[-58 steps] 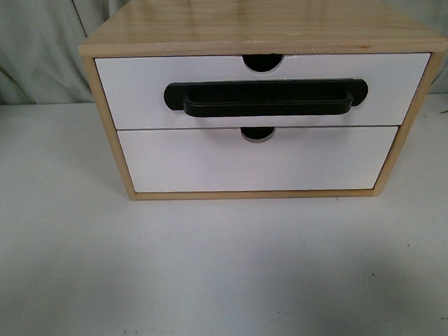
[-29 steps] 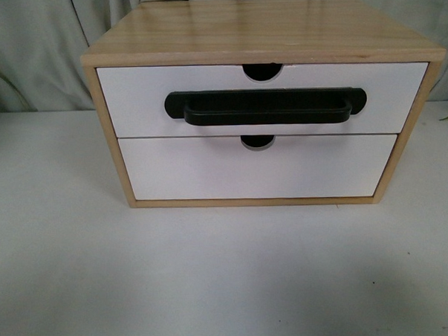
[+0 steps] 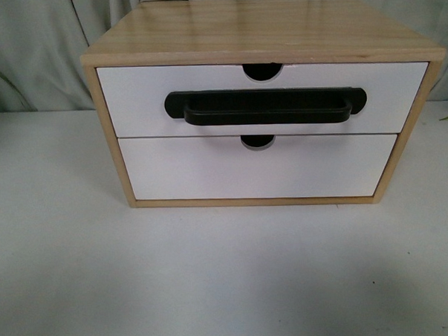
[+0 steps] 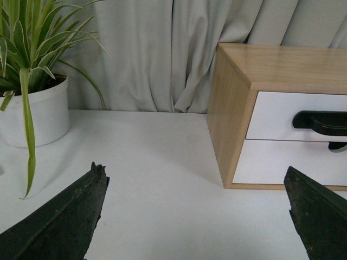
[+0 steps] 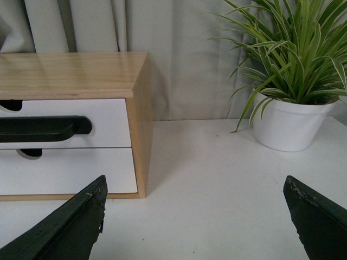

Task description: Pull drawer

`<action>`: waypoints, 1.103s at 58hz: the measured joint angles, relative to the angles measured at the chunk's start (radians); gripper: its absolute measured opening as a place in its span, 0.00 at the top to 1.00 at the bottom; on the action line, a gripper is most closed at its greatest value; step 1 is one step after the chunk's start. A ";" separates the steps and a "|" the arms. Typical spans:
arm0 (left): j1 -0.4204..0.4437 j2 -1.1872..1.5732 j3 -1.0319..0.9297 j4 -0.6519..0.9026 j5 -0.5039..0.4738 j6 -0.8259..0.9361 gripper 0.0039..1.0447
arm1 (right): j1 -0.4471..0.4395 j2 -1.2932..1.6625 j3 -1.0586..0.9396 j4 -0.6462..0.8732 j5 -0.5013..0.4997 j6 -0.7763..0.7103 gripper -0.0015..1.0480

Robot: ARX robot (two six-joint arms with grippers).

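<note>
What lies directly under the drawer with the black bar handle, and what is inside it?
Under the drawer sits a plain white drawer front without a handle, in the same wooden cabinet. Both are shut, so the drawer's contents cannot be seen.

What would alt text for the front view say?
A wood cabinet sits on a white table, both white drawers shut: the top drawer has a long black handle, the bottom drawer none. Grey curtain behind; no arms visible.

Wrist views: left gripper (image 4: 195,216) has its 2 dark fingers (image 4: 59,222) spread wide, tips rough-edged, clamping nothing; right gripper (image 5: 192,222) in matching pose, 2 fingers (image 5: 320,219) wide apart, likewise free; both point forward, roughly level.
</note>
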 joint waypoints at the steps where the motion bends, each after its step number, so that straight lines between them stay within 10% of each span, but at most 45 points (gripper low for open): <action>1: 0.000 0.000 0.000 0.000 0.000 0.000 0.06 | 0.000 0.000 0.000 0.000 0.000 0.000 0.09; 13: -0.021 0.054 0.018 -0.039 -0.090 -0.007 0.06 | 0.082 0.101 0.042 -0.054 0.166 0.066 0.09; 34: -0.007 0.747 0.300 0.308 0.412 0.342 0.06 | 0.071 0.732 0.407 -0.086 -0.293 -0.325 0.09; 47: -0.053 1.106 0.577 0.122 0.640 0.730 0.06 | 0.092 0.995 0.644 -0.251 -0.431 -0.682 0.09; 64: -0.152 1.365 0.890 -0.183 0.591 1.152 0.06 | 0.163 1.229 0.842 -0.394 -0.411 -0.993 0.09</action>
